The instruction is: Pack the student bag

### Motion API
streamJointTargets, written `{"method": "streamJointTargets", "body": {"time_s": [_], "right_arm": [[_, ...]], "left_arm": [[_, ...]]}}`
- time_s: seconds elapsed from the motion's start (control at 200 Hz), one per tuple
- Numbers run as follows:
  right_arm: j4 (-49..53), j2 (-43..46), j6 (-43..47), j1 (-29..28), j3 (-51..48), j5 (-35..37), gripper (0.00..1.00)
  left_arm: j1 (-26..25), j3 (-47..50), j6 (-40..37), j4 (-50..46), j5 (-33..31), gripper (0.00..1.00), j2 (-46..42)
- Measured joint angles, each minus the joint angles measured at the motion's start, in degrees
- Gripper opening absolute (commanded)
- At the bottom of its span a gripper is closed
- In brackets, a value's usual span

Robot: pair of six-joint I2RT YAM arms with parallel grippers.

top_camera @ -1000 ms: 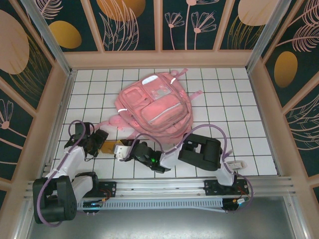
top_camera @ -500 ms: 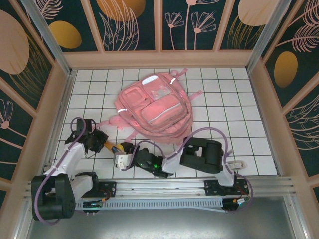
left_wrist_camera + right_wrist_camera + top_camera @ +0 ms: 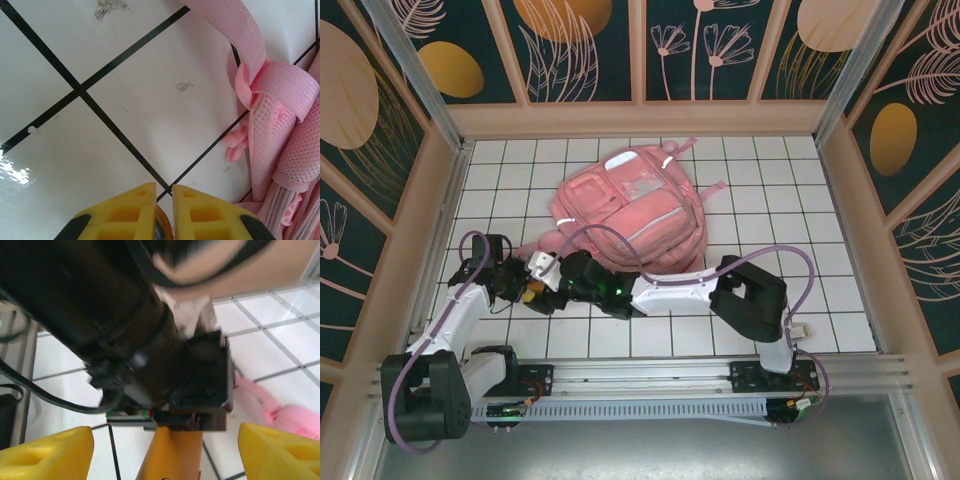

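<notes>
— Between the fingers of the left gripper (image 3: 163,191), what's that?
— An orange item (image 3: 172,455), pinched tight. The right gripper (image 3: 165,437) is spread wide on either side of it.
— And the student bag (image 3: 630,215)?
— Flat on the tiled table (image 3: 800,200), just beyond both grippers, with a pink strap (image 3: 240,30) trailing near the left one

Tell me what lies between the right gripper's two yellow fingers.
An orange bar-shaped object, clamped by the left gripper, lies there, in the right wrist view.
</notes>
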State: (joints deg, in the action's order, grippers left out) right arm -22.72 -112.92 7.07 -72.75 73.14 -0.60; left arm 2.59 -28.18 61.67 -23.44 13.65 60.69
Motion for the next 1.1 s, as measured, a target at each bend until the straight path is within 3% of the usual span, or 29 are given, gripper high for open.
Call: {"method": "streamJointTargets", "body": {"time_s": [0.07, 0.18, 0.22, 0.255, 0.325, 0.365, 0.56, 0.646, 0.771, 0.911, 1.101], "right_arm": [[3.5, -2.5, -2.1, 0.7, 1.7, -0.7, 0.66], [9.0, -5.9, -4.9, 1.4, 5.0, -2.1, 0.24], [9.8, -6.2, -5.4, 1.4, 5.4, -2.1, 0.11], [10.2, -6.1, -5.8, 1.2, 5.5, -2.1, 0.00], [10.5, -6.0, -7.3, 1.4, 5.5, -2.4, 0.00], [10.6, -5.8, -8.0, 1.8, 5.1, -2.8, 0.00], [11.3, 4.4, -14.0, 6.4, -5.1, -3.8, 0.00], [11.4, 12.4, -15.5, 10.7, -10.3, -3.5, 0.00], [11.7, 25.0, -17.3, 19.4, -16.3, -2.5, 0.00], [15.6, 35.4, -21.0, 30.8, -18.6, 0.6, 0.00], [25.2, 44.0, -26.8, 44.3, -19.2, 6.1, 0.00]], "left_arm": [[0.0, 0.0, 0.3, -0.1, 0.0, 0.03, -0.5], [0.0, 0.0, 0.9, -0.2, -0.8, 0.07, -1.0], [0.0, 0.0, 1.0, -0.2, -1.3, 0.16, -1.0], [0.0, 0.0, 1.3, -0.6, -1.6, 0.30, -1.1], [0.0, 0.0, 1.0, -0.9, -1.9, 0.58, -1.6], [-0.1, -0.2, 0.2, -0.7, -1.0, 0.68, -2.1], [-0.3, -9.6, -10.7, 0.8, 1.6, 0.86, -2.6], [-2.4, -14.4, -15.9, 3.5, 2.9, 0.88, -2.1], [-11.2, -21.7, -23.1, 6.6, 3.0, 0.88, 2.2], [-24.1, -27.0, -32.9, 9.7, 0.3, 0.89, 8.0], [-43.1, -34.7, -49.0, 10.8, -9.9, 0.88, 19.5]]}}
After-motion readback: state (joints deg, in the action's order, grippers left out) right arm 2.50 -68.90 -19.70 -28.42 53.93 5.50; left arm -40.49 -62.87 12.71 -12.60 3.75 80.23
